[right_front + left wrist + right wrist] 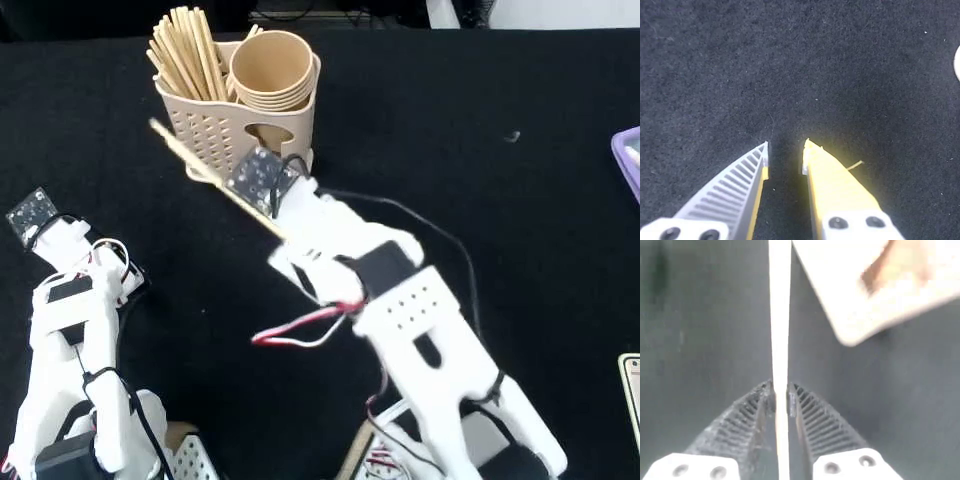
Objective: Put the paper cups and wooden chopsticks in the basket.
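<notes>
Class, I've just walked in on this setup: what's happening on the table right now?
The right gripper is shut on one wooden chopstick, held slanted across the front of the basket. The basket already holds a bundle of chopsticks and a stack of paper cups. The left gripper hangs slightly open over the black table, off to the side, holding nothing.

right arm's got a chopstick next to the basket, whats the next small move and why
Probably raise the right gripper and tip the chopstick upright. Its jaws are shut on the stick, which slants across the front of the basket, far end below the rim, so it likely must clear the wall before dropping in beside the other chopsticks.
</notes>
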Motion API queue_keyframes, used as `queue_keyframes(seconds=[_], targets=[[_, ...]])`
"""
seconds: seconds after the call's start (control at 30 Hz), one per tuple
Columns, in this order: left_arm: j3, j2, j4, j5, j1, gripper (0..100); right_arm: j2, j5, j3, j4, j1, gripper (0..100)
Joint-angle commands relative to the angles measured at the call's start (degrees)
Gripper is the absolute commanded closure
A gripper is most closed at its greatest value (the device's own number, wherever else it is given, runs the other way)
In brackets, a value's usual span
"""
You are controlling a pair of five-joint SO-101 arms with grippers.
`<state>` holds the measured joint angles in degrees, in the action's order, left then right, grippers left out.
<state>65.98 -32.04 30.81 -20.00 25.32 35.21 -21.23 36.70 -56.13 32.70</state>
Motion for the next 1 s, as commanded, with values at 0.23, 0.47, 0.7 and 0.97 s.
queue_keyframes(seconds=[0.23,0.47,0.7,0.97], targets=[[-0.4,-1.58,-0.88,-0.35,0.31,88,-4.7,18.81,-3.03,50.02,2.64,98.7],[-0.48,-1.58,-0.88,-0.35,0.31,88,-21.85,11.43,-16.48,60.75,2.46,98.7],[-0.66,-1.41,-0.88,-0.35,0.31,88,-42.15,11.34,-40.04,59.52,0.09,98.7],[-0.66,-1.49,-0.88,-0.26,0.31,88,-54.11,11.08,-58.33,45.63,0.0,98.6]])
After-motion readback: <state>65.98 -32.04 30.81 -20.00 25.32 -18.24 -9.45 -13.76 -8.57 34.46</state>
